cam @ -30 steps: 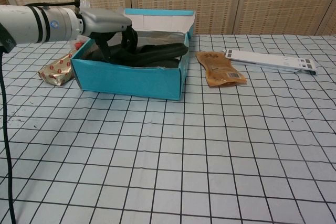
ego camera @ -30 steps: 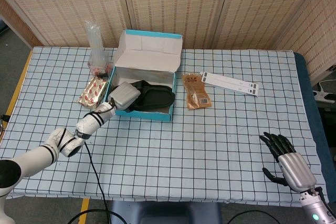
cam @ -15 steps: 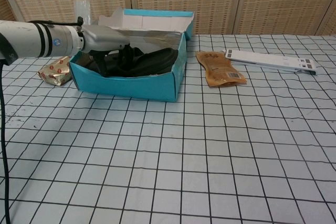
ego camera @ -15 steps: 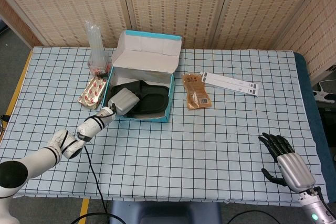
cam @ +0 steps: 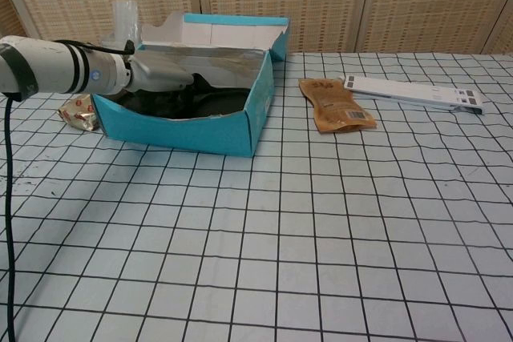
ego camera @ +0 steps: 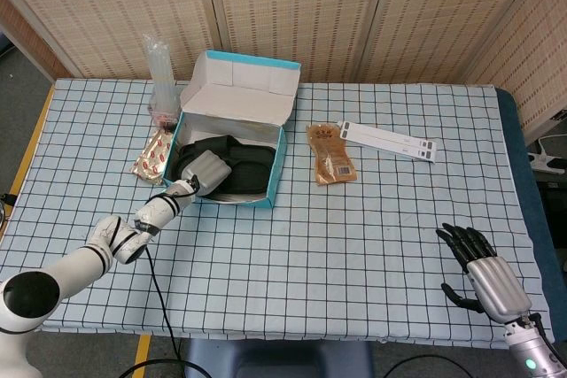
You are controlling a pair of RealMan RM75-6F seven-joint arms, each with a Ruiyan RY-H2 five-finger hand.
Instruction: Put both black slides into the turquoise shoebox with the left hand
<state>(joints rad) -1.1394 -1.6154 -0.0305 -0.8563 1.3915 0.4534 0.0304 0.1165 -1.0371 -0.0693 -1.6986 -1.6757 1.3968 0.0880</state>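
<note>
The turquoise shoebox [ego camera: 276, 159] [cam: 180, 131] stands open at the back left of the table, its lid [ego camera: 239, 86] tipped back. Both black slides [ego camera: 244, 165] [cam: 210, 102] lie inside it. My left hand [ego camera: 205, 171] [cam: 159, 78] reaches over the box's left front corner and sits low inside, on the left slide. Its fingers curl down around that slide and are partly hidden by the box wall. At the front right of the table my right hand [ego camera: 485, 272] rests with its fingers apart and nothing in it. Only the head view shows it.
A red and silver packet [ego camera: 155, 155] [cam: 80, 111] lies just left of the box, below a clear plastic sleeve [ego camera: 161, 77]. A brown pouch [ego camera: 331, 155] [cam: 335, 105] and a long white strip [ego camera: 390, 141] [cam: 413, 91] lie to the box's right. A black cable [ego camera: 159, 298] hangs from my left arm.
The shoebox has slid and turned to the left with my left hand in it. The hand and the slide have sunk lower into the box. The right hand has not moved.
</note>
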